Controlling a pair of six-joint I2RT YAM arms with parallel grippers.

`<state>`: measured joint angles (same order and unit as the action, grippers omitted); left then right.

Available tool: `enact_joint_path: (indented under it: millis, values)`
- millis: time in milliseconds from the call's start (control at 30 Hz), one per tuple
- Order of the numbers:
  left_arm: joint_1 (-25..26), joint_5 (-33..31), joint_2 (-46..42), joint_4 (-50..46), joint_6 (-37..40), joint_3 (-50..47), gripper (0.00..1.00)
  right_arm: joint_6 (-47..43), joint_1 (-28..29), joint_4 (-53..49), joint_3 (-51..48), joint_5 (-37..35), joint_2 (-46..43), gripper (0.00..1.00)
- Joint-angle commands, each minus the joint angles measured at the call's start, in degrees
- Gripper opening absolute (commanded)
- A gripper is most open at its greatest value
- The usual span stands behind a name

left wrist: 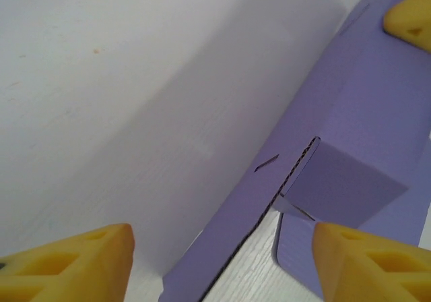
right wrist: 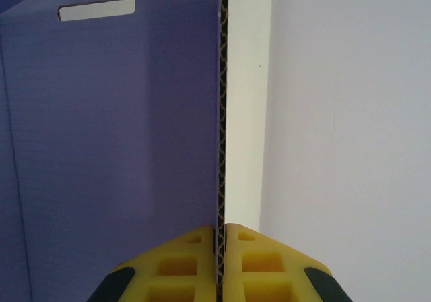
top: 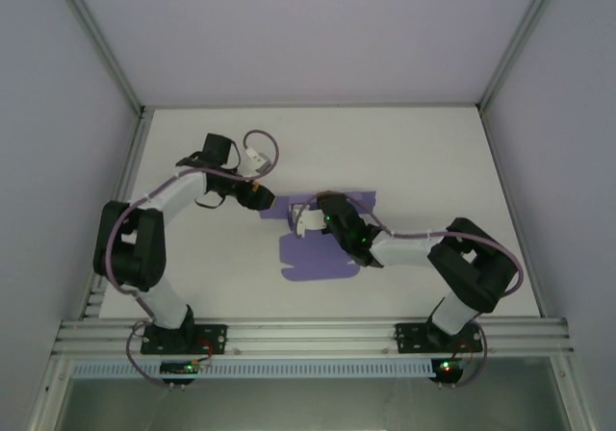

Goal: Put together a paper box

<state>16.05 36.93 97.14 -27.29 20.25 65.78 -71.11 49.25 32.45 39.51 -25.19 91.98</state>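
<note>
Lilac box [top: 318, 258] lies right of left gripper [top: 264, 199], whose parted jaws straddle its raised edge; right gripper [right wrist: 221, 230] is clamped on an upright panel.

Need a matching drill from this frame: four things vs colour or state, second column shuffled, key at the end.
Things:
1. left gripper
2. right gripper
3. paper box
4. table

Colour or state:
A. white
B. lilac, with a flap folded up
C. jaws apart
D. shut on a card edge

Pairs: 1-C, 2-D, 3-B, 4-A
</note>
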Motion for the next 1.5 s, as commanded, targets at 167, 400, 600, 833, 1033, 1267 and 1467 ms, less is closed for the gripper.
enact_joint_path:
  millis: [167,400,600,833,1033,1267,1467]
  values:
    - [1.41,1.88,0.52,-3.97,0.97,0.57,0.26,1.25,-0.22,-0.71,1.56,0.80,-0.93,0.00]
    - [5.27,-12.77,1.40,-2.17,-7.42,0.38,0.00,2.44,0.34,0.65,1.20,-1.31,-2.24,0.00]
    - [6.19,-16.27,-5.91,6.02,-24.26,-3.41,0.00,4.00,2.55,0.18,1.18,-5.29,-2.77,0.00]
    - [11.57,-24.10,-12.58,11.60,-45.16,-7.27,0.03,5.65,4.36,5.91,1.61,-10.44,-0.58,0.00]
    - [19.28,-29.99,-14.32,16.06,-61.10,-10.15,0.00,7.39,5.13,9.53,3.44,-14.04,2.19,0.00]
    - [21.74,-33.70,-15.81,16.14,-64.58,-12.86,0.12,8.51,3.54,9.50,2.89,-11.79,1.50,0.00]
    - [19.98,-35.40,-21.36,13.08,-60.25,-15.56,0.52,8.16,0.51,9.59,-0.30,-4.91,-0.55,0.00]
